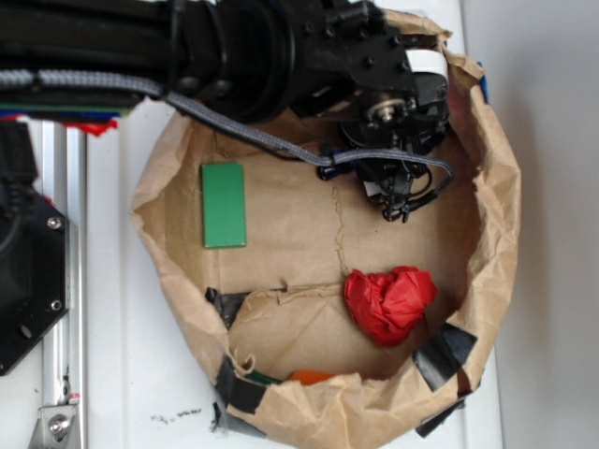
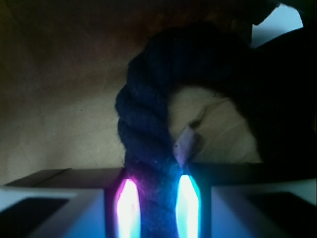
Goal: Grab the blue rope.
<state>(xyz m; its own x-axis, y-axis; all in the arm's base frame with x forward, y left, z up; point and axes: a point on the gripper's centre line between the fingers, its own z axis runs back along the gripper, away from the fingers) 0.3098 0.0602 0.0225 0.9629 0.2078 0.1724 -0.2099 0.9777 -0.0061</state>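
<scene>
In the wrist view the blue rope [image 2: 148, 129], thick, dark navy and twisted, rises from between my jaws and arches over to the right in a U. My gripper [image 2: 156, 203] is shut on it, with the two glowing pads [image 2: 128, 206] pressed against its sides. The exterior view shows the gripper [image 1: 398, 208] pointing down into the back right of the brown paper basin [image 1: 496, 187]. There the arm hides almost all of the rope.
A green block [image 1: 224, 204] lies at the left of the basin and a crumpled red cloth [image 1: 388, 301] at the front right. An orange piece [image 1: 312, 376] sits by the front wall. The grey braided cable [image 1: 253, 136] crosses the back. A metal rail [image 1: 65, 281] runs along the left.
</scene>
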